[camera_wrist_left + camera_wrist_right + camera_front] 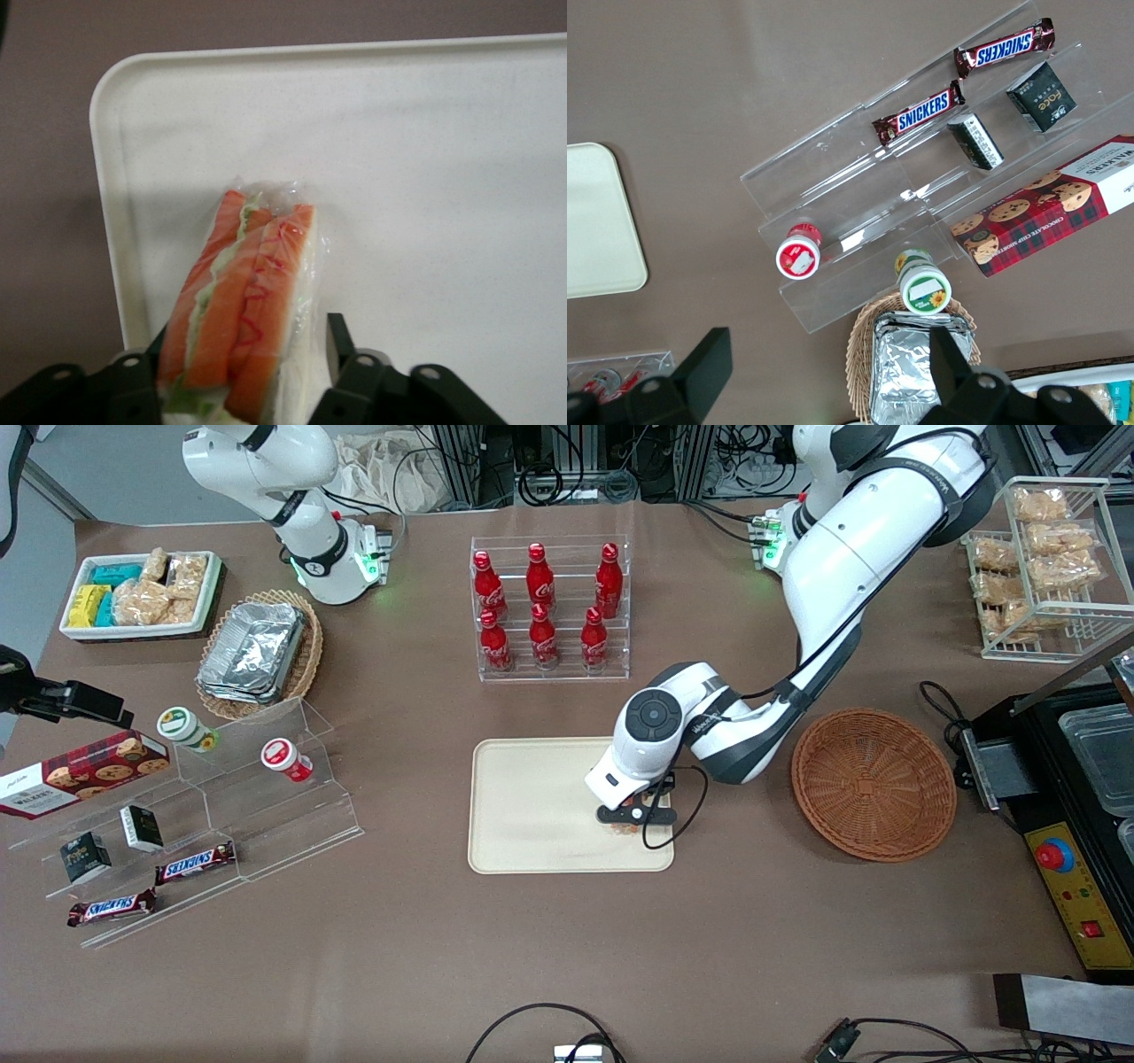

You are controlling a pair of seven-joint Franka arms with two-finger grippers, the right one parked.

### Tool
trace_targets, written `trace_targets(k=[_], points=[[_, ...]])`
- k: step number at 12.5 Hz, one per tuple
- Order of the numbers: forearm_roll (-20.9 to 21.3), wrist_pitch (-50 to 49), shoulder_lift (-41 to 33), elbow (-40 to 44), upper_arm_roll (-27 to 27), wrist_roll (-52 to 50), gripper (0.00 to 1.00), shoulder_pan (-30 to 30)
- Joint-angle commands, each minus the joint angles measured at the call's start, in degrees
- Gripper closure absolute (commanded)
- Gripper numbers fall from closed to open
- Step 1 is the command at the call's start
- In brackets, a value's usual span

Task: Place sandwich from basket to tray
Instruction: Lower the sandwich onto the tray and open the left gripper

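Observation:
My left gripper [631, 820] hangs low over the side of the cream tray [532, 806] that is nearest the basket. In the left wrist view the gripper [248, 343] is opening around the sandwich [250, 288]. It is a wedge in clear wrap showing orange and green filling, and its free end rests against the tray [425, 159] close to the rounded rim. One black finger [341, 341] is beside the white bread side. From the front only a bit of the sandwich [625, 829] shows under the hand. The reddish-brown wicker basket [873, 784] stands beside the tray with nothing in it.
A clear rack of red bottles [549, 607] stands farther from the front camera than the tray. Toward the parked arm's end are stepped acrylic shelves [221, 815] with snacks, a tan basket of foil containers [257, 651] and a white snack bin [142, 593]. A black machine [1063, 797] flanks the basket.

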Motion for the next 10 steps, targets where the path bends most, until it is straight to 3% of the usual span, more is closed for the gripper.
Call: trace_targets(k=[1,10], points=[[1.32,-0.09,0.9,1.87,0.24,-1.37,0.03,-0.78],[0.53,-2.38,-3.14,2.49,0.33,-1.81,0.0,0.62]])
